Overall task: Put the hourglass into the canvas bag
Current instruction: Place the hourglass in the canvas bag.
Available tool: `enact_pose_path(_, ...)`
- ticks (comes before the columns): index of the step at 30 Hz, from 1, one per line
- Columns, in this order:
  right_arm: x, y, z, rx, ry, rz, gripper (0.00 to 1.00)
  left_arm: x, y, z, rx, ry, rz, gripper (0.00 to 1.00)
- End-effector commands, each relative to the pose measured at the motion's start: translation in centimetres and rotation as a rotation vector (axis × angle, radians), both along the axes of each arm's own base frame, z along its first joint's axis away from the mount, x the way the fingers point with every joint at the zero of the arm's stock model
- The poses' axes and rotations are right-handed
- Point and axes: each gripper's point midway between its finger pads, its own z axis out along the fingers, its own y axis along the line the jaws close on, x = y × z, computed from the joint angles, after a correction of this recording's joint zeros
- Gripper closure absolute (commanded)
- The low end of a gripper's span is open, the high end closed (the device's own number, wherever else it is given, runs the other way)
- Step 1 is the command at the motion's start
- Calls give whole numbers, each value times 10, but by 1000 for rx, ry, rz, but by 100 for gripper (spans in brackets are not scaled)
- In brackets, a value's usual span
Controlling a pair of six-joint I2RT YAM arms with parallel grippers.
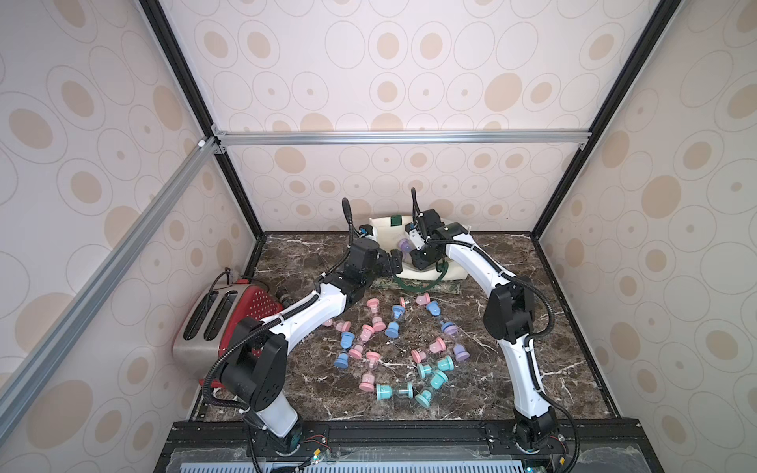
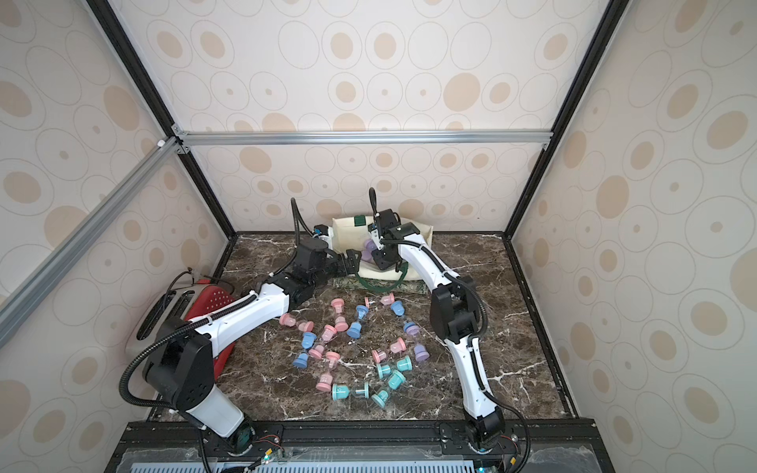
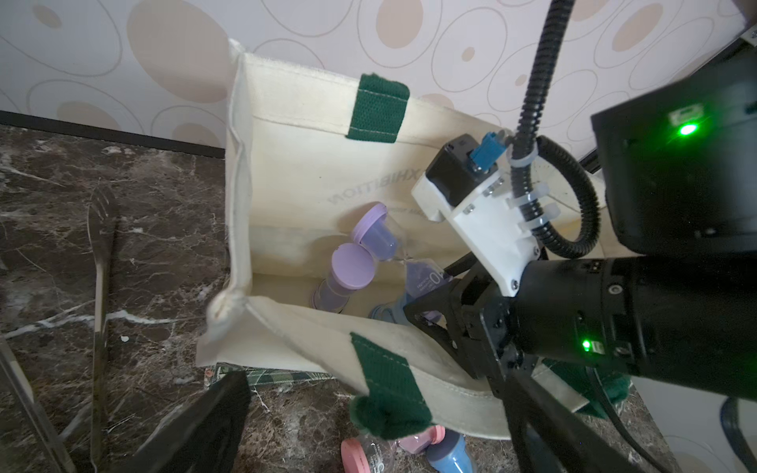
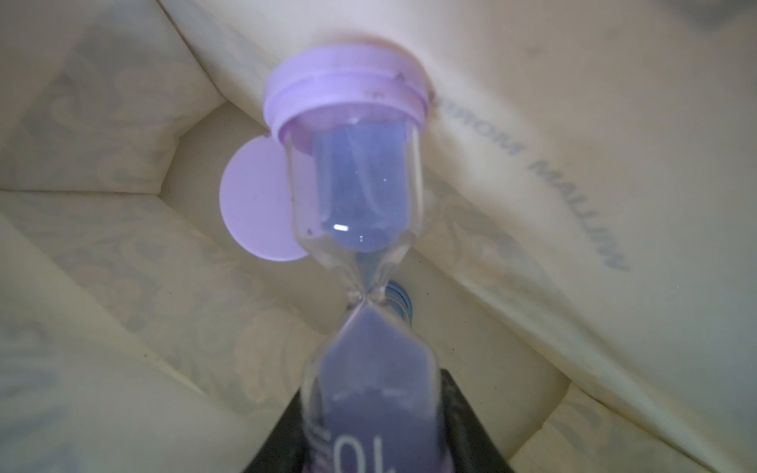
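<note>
Purple hourglass [image 4: 357, 192] inside canvas bag [image 4: 553, 82]

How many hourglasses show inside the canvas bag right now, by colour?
Purple: 2, the held purple hourglass in the right gripper and the loose purple hourglass.
Blue: 1, the blue hourglass, mostly hidden.
Total: 3 visible in the canvas bag.

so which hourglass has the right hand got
The purple hourglass marked 10, gripped by the right hand inside the canvas bag; another purple one sits loose beside it.
</note>
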Motion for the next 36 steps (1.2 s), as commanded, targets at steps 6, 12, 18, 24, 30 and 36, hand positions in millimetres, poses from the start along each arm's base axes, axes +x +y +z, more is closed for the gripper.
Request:
enact_pose_path(6,-4,-4,-15,-21,33,-5,52,2,4,8,-15,-22,16,3)
enact_pose_path(12,-4,-5,1,-12,6,-13,44,1,5,13,-15,-28,15,3)
enact_pose_path(18,-7,-7,26,6,-34,-16,32,0,7,20,-18,-39,20,3)
enact_pose_path(24,-17,-6,63,77,-73,-25,18,-3,9,27,-17,-48,22,3)
enact_pose_path(30,-34,-8,103,162,-106,-61,9,-10,11,40,-31,-57,14,3)
enact_pose_path(36,-59,-13,131,239,-99,-112,4,-21,15,53,-42,-77,4,3)
